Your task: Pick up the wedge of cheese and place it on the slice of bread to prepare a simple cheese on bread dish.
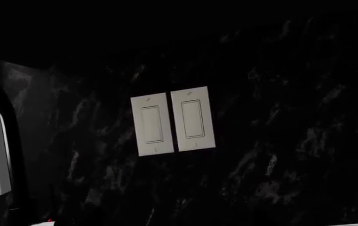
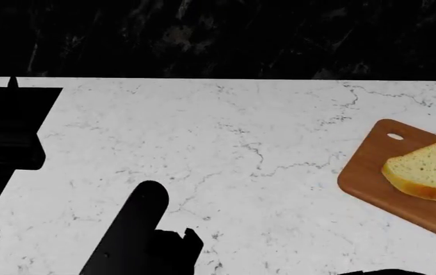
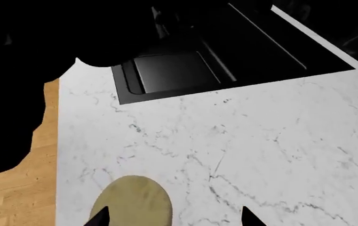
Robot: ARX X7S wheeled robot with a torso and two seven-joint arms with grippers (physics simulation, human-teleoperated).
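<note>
The wedge of cheese, pale yellow-beige and rounded, lies on the white marble counter near its edge; it is out of the head view. My right gripper is open just over it. Only the two dark fingertips show, and the cheese sits between them, close to one. The slice of bread lies on a reddish-brown wooden board at the far right of the head view. My left arm is a black shape at the left edge of the head view. One of its fingertips shows there.
A black sink is set into the counter beyond the cheese. A wooden floor shows past the counter edge. The sink is at the left. Two white wall switches sit on the dark marble backsplash.
</note>
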